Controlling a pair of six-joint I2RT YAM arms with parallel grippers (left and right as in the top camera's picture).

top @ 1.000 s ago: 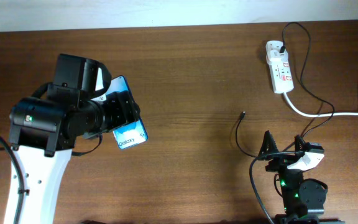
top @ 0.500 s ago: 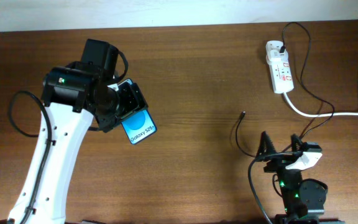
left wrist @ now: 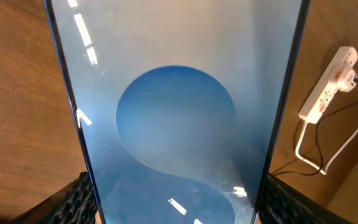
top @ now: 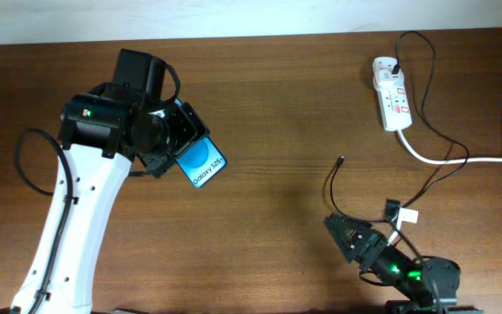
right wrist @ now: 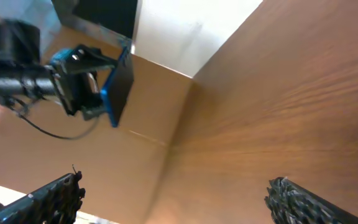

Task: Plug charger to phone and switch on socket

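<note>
The phone (top: 204,164), its blue screen up, hangs tilted above the table's left half with my left gripper (top: 179,141) shut on its long edges. It fills the left wrist view as phone (left wrist: 176,118), with a finger (left wrist: 73,202) at each side. The charger (top: 330,185) lies right of centre, its free tip (top: 342,160) on the wood and its plug (top: 394,66) in the socket (top: 392,103). My right gripper (top: 342,230) sits low near the front edge, just below the cable's loop, open and holding nothing. The right wrist view shows its fingertips (right wrist: 55,199) wide apart and the phone (right wrist: 118,84) far off.
A thick white cord (top: 460,160) runs from the socket off the right edge. The socket (left wrist: 328,87) and cord (left wrist: 303,146) also show at the right of the left wrist view. A pale wall borders the table's far edge.
My left arm has carried the phone slightly down and a little to the right. My right gripper has shifted and turned to point left; it stays open.
</note>
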